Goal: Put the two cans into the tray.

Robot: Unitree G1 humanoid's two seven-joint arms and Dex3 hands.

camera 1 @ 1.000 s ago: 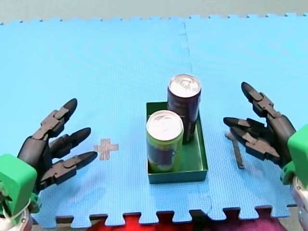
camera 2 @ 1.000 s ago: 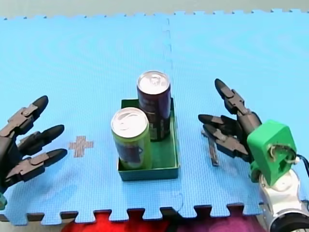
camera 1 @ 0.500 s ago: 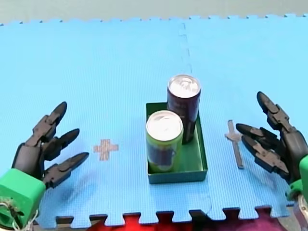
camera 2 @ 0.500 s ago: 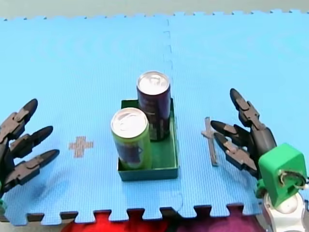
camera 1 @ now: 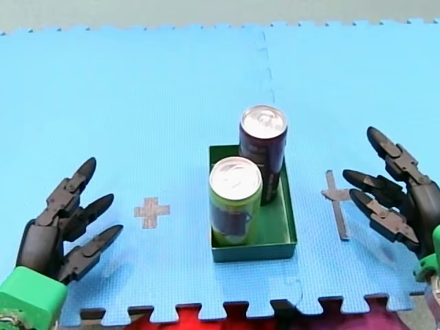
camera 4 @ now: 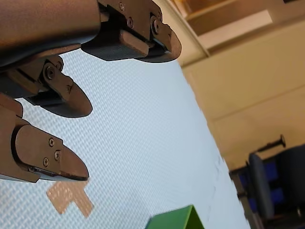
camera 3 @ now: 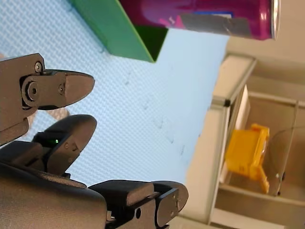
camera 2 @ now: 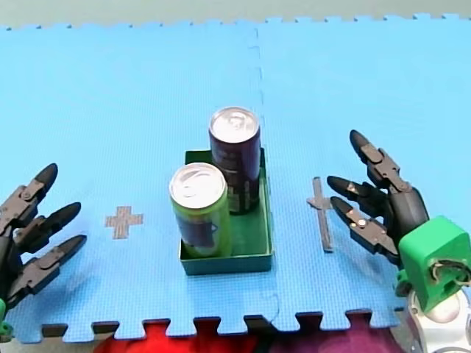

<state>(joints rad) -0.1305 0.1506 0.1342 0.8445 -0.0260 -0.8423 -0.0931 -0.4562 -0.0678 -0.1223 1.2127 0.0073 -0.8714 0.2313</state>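
A green tray sits on the blue foam mat near its front edge. Two cans stand upright inside it: a green can at the front and a dark purple can behind it. My left hand hovers over the mat well to the left of the tray and holds nothing. My right hand is to the right of the tray, also holding nothing. The first wrist view shows the purple can and a corner of the tray.
A grey-brown cross mark lies on the mat between the left hand and the tray. A grey tape strip lies between the tray and the right hand. The mat's jigsaw front edge runs just below the tray.
Both hands have drawn back from the tray toward the mat's front edge and outward. The right hand no longer covers the tape strip. The cans and tray have not moved.
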